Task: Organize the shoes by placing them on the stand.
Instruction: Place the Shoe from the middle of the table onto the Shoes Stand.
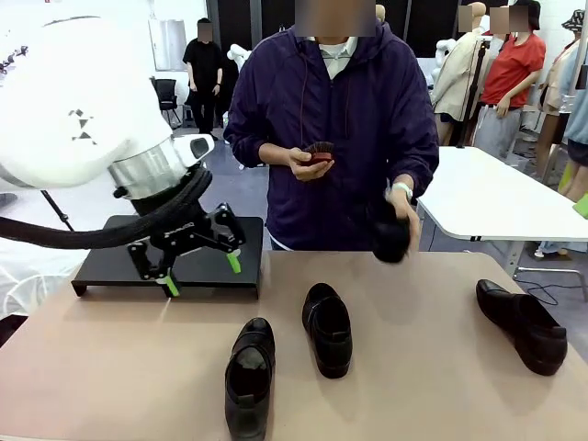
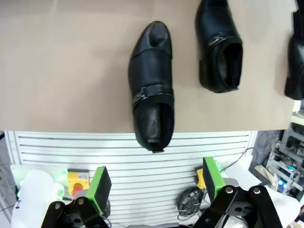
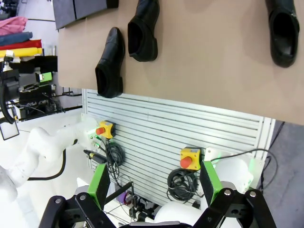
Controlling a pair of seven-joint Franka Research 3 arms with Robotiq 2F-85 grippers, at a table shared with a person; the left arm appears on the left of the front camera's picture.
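1. front view: left gripper (image 1: 202,274) hangs high on the robot's side of the stand (image 1: 101,259), jaws apart and gripping nothing. the stand sits at the far left of the table (image 1: 110,367). three shoes lie on the tabletop, off the stand: near shoe (image 1: 250,377) by the robot-side edge, middle shoe (image 1: 328,328) just beside it, right shoe (image 1: 522,324) well apart at the right. the held shoe (image 1: 390,234) is in a person's hand (image 1: 404,197) above the far edge.
2. left wrist view: green pads (image 2: 100,187) spread wide. the near shoe's heel overhangs the table edge. the middle shoe lies beside it, and the right shoe is cut by the frame.
3. right wrist view: right gripper (image 3: 154,183) is off the table's near side, jaws apart and empty. the three tabletop shoes and a corner of the stand lie beyond.
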